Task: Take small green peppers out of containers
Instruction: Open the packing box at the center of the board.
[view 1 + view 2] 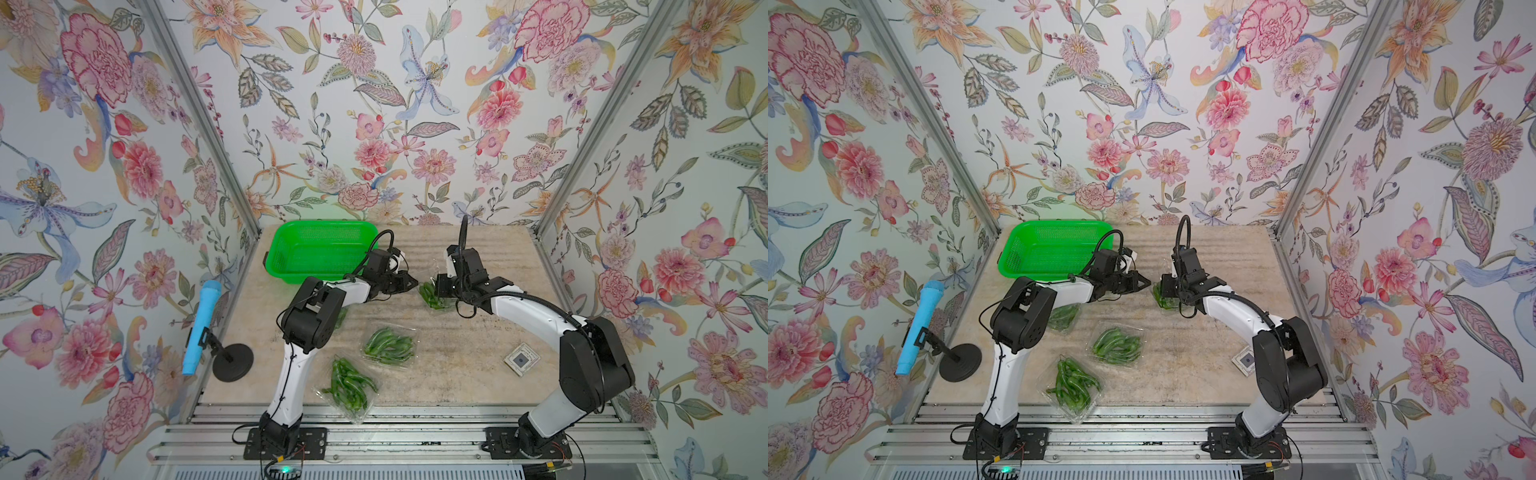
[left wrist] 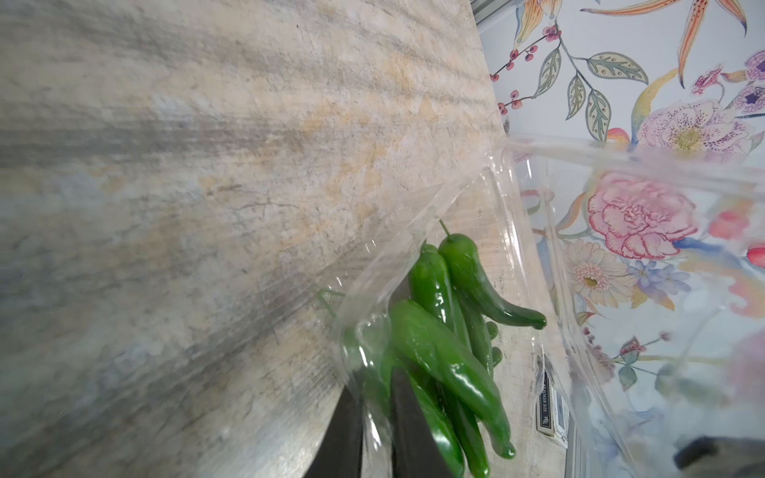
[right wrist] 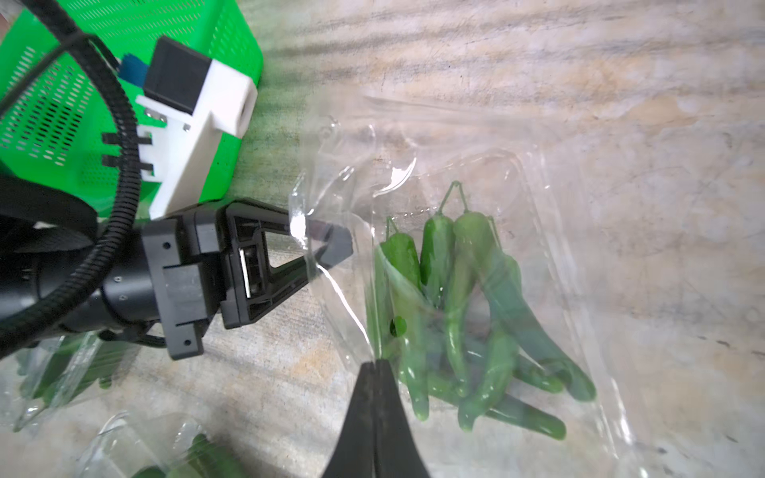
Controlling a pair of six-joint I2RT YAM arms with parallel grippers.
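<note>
Between my two grippers a clear container [image 3: 538, 198] of small green peppers [image 3: 467, 289] sits on the table [image 1: 430, 297]. My left gripper [image 2: 374, 376] is shut on one thin plastic edge of it, the film pinched between the black fingers [image 2: 414, 434]. From the opposite side my right gripper [image 3: 377, 364] is shut on another edge of the same pack. The right wrist view also shows the left gripper [image 3: 335, 246] holding the clear flap. Two more packed containers [image 1: 390, 345] [image 1: 349, 384] lie nearer the front, and a third [image 1: 1064, 318] lies partly under the left arm.
A bright green perforated basket [image 1: 320, 249] stands at the back left, close behind the left wrist. A blue microphone on a black stand [image 1: 202, 328] is at the left edge. A small square tile [image 1: 521, 358] lies on the right.
</note>
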